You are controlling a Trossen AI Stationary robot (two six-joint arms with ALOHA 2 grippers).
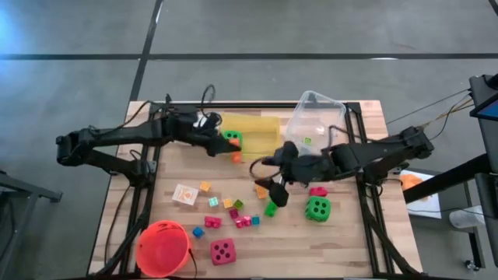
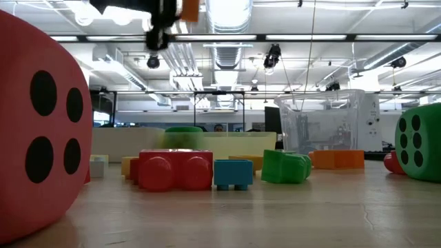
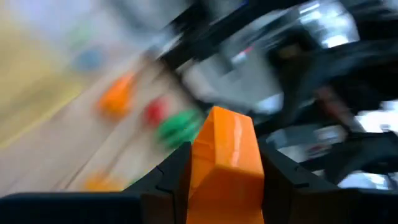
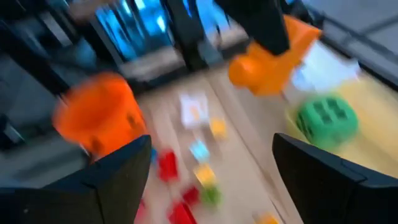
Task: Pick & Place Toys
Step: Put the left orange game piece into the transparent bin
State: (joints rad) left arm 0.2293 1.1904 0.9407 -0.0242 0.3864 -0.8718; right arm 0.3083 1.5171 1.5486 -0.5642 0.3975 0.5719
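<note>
The clear bin (image 1: 315, 118) at the table's (image 1: 342, 233) far edge holds a small green-marked card; the yellow bin (image 1: 253, 132) beside it has a green die (image 1: 232, 138) at its near-left corner. The left pincer (image 3: 224, 180) grips an orange wedge (image 3: 225, 163) there. The right pincer (image 4: 208, 168) hangs wide open and empty over the scattered blocks (image 1: 233, 214). The orange-red bucket (image 1: 163, 249) stands at the near-left corner.

Beneath the right tool (image 1: 274, 191), a green block (image 1: 270, 208) and small blocks (image 1: 243, 221) crowd the counter (image 1: 342, 233). A green die (image 1: 317, 208) blocks its right, a clear bin (image 1: 314, 118) stands behind. Left tool (image 1: 230, 149) hangs beside another green die (image 1: 232, 138) and a yellow bin (image 1: 253, 128). Bare counter lies in front of it, between both tools.
</note>
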